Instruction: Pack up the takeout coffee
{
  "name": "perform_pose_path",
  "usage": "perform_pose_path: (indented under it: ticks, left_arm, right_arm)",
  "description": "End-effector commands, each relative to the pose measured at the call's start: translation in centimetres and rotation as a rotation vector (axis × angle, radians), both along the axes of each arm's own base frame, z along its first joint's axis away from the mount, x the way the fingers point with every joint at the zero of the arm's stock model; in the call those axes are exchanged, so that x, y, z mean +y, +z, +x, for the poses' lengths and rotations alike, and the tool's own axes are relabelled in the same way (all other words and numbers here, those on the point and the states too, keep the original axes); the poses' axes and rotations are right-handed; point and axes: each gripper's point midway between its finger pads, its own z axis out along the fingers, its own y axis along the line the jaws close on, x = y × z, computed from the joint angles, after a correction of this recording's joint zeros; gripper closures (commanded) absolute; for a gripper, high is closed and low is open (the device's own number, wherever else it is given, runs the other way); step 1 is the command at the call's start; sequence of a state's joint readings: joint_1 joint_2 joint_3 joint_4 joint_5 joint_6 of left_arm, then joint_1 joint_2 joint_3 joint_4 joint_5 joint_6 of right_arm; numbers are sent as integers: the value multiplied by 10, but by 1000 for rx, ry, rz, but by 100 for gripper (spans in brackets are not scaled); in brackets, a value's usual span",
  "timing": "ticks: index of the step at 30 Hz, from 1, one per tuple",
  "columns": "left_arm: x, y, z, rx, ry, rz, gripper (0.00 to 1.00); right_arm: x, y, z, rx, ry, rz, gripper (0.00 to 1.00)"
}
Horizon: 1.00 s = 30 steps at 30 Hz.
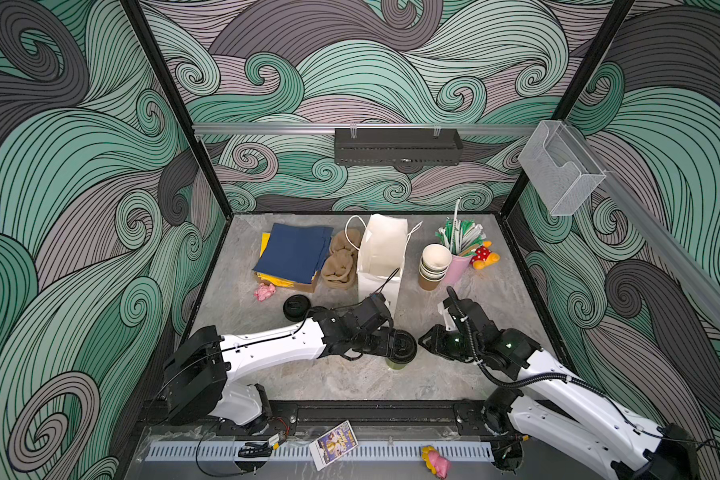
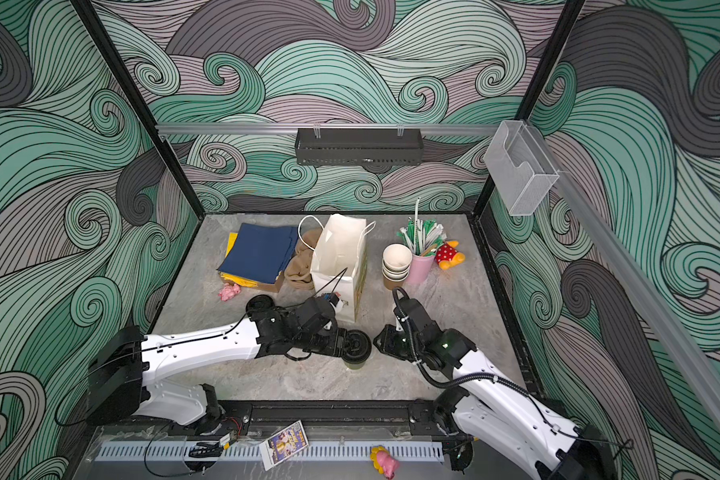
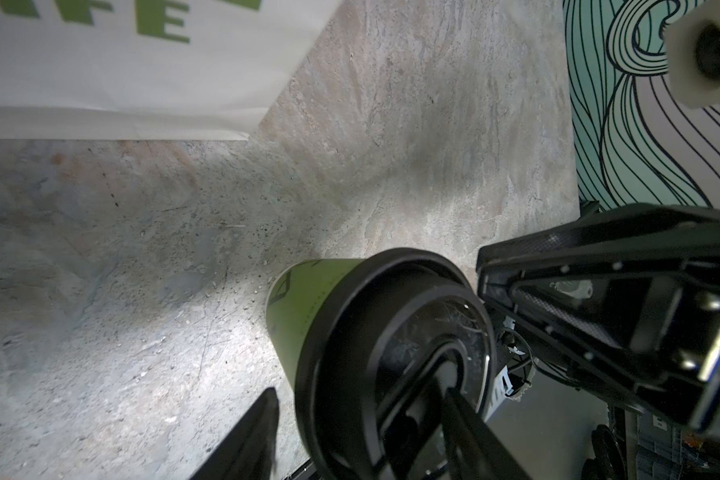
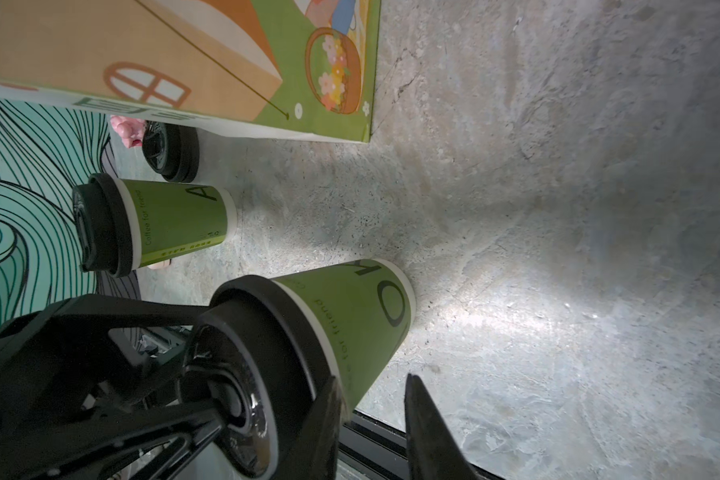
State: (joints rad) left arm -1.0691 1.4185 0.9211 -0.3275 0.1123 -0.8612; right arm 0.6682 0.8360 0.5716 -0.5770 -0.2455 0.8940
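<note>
Coffee cup (image 1: 396, 365) is standing lidded on the desk (image 1: 341, 382) before the bag (image 1: 383, 249), left pincer (image 1: 393, 347) straddling its lid (image 3: 391, 316) with grip unclear, right pincer (image 4: 371, 386) hanging part-open and empty alongside, so any sideways nudge is risking tipping it
</note>
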Motion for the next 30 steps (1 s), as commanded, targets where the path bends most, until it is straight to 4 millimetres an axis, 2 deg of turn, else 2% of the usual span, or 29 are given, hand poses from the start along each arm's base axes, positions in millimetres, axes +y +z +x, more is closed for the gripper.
perform_pose_path:
  ticks: [1, 8, 19, 30]
  left_arm:
    - [19, -23, -6, 25, -1, 111, 39]
    - [20, -22, -6, 23, -8, 117, 39]
    - [20, -22, -6, 23, -7, 117, 39]
    - [21, -21, -6, 18, 0, 119, 39]
  right_arm:
    - [11, 6, 3, 1, 8, 62, 71]
    - [9, 11, 6, -19, -8, 62, 71]
    - [14, 1, 4, 18, 9, 65, 71]
    - [-2, -34, -8, 134, 3, -71, 73]
